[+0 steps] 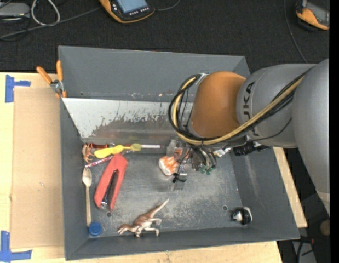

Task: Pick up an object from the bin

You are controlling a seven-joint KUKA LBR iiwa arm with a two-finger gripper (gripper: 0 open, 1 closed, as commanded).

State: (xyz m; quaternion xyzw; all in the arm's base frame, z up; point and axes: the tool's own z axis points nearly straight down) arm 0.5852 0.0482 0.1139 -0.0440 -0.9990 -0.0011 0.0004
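One orange-white lump (169,165) lies beside the claw (179,175), axis unclear.

Open bin floor (208,199) right, red stapler (110,181) blocking left

Orange-white lump (170,165), maybe; red stapler (111,182).

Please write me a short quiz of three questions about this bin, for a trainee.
1. True or false: the red plastic stapler lies in the left half of the grey metal bin.
2. Which thing lies nearest the gripper? A) brown toy dinosaur B) crumpled orange-and-white thing C) small blue cap
3. What lies in the bin's lower right corner in this view?
Key: 1 true; 2 B; 3 a small black-and-white round thing.
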